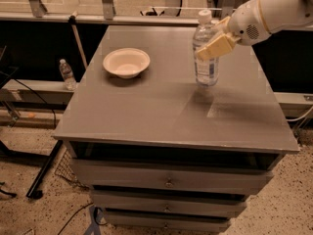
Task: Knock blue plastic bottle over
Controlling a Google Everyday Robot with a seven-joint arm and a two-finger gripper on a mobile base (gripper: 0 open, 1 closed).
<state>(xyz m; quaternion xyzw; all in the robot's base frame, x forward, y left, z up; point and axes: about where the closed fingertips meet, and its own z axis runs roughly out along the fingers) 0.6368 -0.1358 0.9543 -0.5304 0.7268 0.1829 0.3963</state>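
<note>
The blue plastic bottle [206, 58] is held upright just above the right rear part of the grey table top [161, 116]. It is clear and bluish with a white cap and a white-and-blue label. My gripper [215, 42] comes in from the upper right on the white arm [266, 13]. It lies against the bottle's upper half, just below the cap, with a cream-coloured part crossing in front of the bottle.
A white bowl [126, 62] sits on the table's left rear. A small clear bottle [66, 74] stands on a low ledge left of the table. Drawers [168, 182] are below the top. A rail and metal posts run behind the table.
</note>
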